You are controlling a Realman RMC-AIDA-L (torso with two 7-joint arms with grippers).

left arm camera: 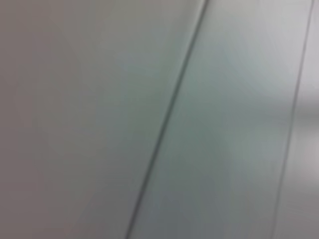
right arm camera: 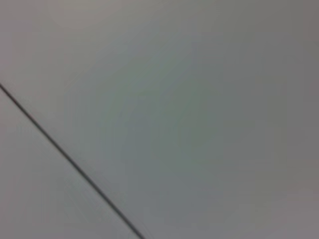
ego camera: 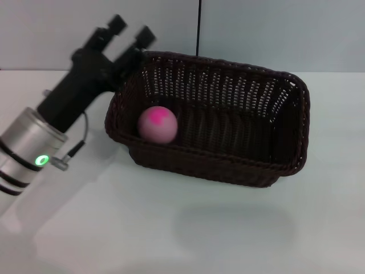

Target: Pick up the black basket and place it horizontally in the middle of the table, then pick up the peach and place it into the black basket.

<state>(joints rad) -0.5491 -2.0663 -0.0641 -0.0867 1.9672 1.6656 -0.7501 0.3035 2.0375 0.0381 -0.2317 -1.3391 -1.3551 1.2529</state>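
Fingers (ego camera: 117, 23) of the left gripper (ego camera: 132, 29) are held apart above the black basket's (ego camera: 285, 165) left end; the peach (ego camera: 157, 124) lies inside, on the white table (ego camera: 171, 228).

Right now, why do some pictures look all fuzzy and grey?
Head view: the left gripper by the black basket is smeared by blur, while the peach looks sharper; a soft shadow lies on the table. Both wrist views: only blurry grey surfaces crossed by dark lines.

A pale wall (ego camera: 274, 28) stands behind, split by a dark vertical seam (ego camera: 199, 25).
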